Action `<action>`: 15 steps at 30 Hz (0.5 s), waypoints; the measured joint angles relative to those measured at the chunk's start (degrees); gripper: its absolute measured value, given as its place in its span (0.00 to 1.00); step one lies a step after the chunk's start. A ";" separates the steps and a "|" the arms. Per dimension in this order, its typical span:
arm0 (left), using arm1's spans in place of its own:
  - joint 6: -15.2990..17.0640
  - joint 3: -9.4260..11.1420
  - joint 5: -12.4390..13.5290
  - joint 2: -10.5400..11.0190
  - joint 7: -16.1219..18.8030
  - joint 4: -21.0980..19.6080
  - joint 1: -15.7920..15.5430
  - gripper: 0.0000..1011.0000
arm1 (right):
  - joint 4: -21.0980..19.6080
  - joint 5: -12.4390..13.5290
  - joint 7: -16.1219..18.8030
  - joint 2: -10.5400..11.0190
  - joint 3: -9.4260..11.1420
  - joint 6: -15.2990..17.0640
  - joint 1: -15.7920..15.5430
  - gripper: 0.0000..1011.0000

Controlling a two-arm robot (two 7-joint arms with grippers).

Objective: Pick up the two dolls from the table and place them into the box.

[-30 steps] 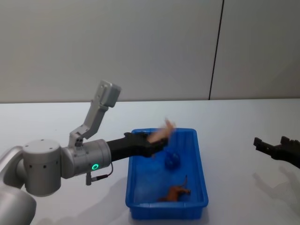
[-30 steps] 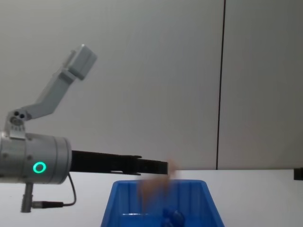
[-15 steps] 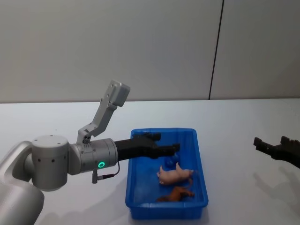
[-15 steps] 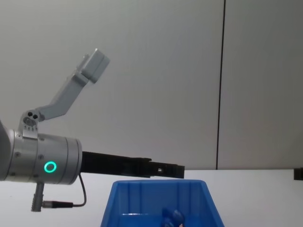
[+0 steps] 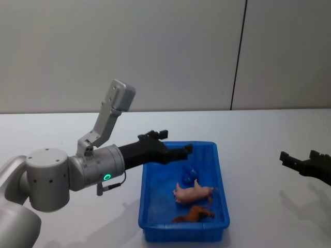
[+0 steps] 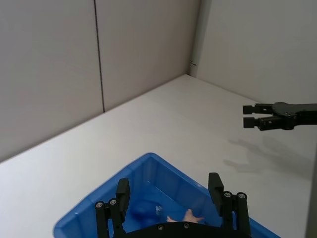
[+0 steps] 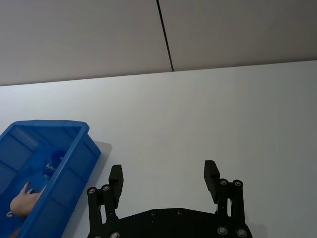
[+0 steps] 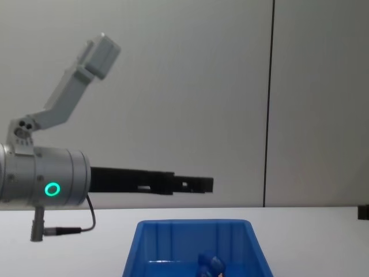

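Two dolls lie inside the blue box

Both figures rest on the box (image 5: 223, 196) floor: the pale pink pig doll (image 5: 193, 192) lies on its side, with the brown doll (image 5: 194, 212) just beside it toward the near wall. A small glossy blue object (image 5: 189, 174) sits farther back. The bin is smooth plastic, rectangular, thick-rimmed. Above its far left rim hovers the left end effector (image 5: 175, 148), fingers spread, holding nothing. The right end effector (image 5: 304, 163) hangs well apart over the white counter (image 5: 258, 129), fingers likewise spread.
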 joint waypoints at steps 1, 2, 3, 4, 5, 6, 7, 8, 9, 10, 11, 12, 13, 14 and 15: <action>-0.89 -0.12 0.02 0.27 1.05 -0.75 0.39 0.99 | 0.00 0.00 0.00 0.00 0.00 0.00 0.00 0.99; -1.28 -0.19 0.04 0.46 1.53 -1.25 0.68 0.99 | 0.00 0.00 0.00 0.00 0.00 0.00 0.00 0.99; -2.18 -0.29 0.09 0.75 2.63 -2.03 1.11 0.99 | 0.00 0.00 0.00 0.00 0.00 0.00 0.00 0.99; -2.46 -0.35 0.10 0.90 2.96 -2.44 1.33 0.99 | 0.00 0.00 0.00 0.00 0.00 0.00 0.00 0.99; -3.04 -0.44 0.13 1.10 3.65 -2.95 1.60 0.99 | 0.00 0.00 0.00 0.00 0.00 0.00 0.00 0.99; -3.47 -0.48 0.16 1.20 4.15 -3.20 1.74 0.99 | 0.00 0.00 0.00 0.00 0.00 0.00 0.00 0.99; -4.30 -0.61 0.24 1.55 5.16 -4.12 2.26 0.99 | 0.00 0.00 0.00 0.00 0.00 0.00 0.00 0.99; -4.89 -0.67 0.34 1.70 5.88 -4.50 2.49 0.99 | 0.00 0.00 0.00 0.00 0.00 0.00 0.00 0.99; -5.35 -0.73 0.40 1.85 6.41 -4.89 2.72 0.99 | 0.00 0.00 0.00 0.00 0.00 0.00 0.00 0.99; -5.81 -0.80 0.46 2.06 6.94 -5.40 3.03 0.99 | 0.00 0.00 0.00 0.00 0.00 0.00 0.00 0.99; -6.69 -0.91 0.62 2.35 8.06 -6.03 3.46 0.99 | 0.00 0.00 0.00 0.00 0.00 0.00 0.00 0.99; -7.32 -0.99 0.72 2.49 8.74 -6.55 3.67 0.99 | 0.00 0.00 0.00 0.00 0.00 0.00 0.00 0.99; -8.27 -1.11 0.92 2.78 9.86 -7.32 4.11 0.99 | 0.00 0.00 0.00 0.00 0.00 0.00 0.00 0.99; -8.72 -1.18 1.02 2.93 10.45 -7.68 4.35 0.99 | 0.00 0.00 0.00 0.00 0.00 0.00 0.00 0.99; -9.19 -1.25 1.13 3.12 10.98 -8.15 4.66 0.99 | 0.00 0.00 0.00 0.00 0.00 0.00 0.00 0.99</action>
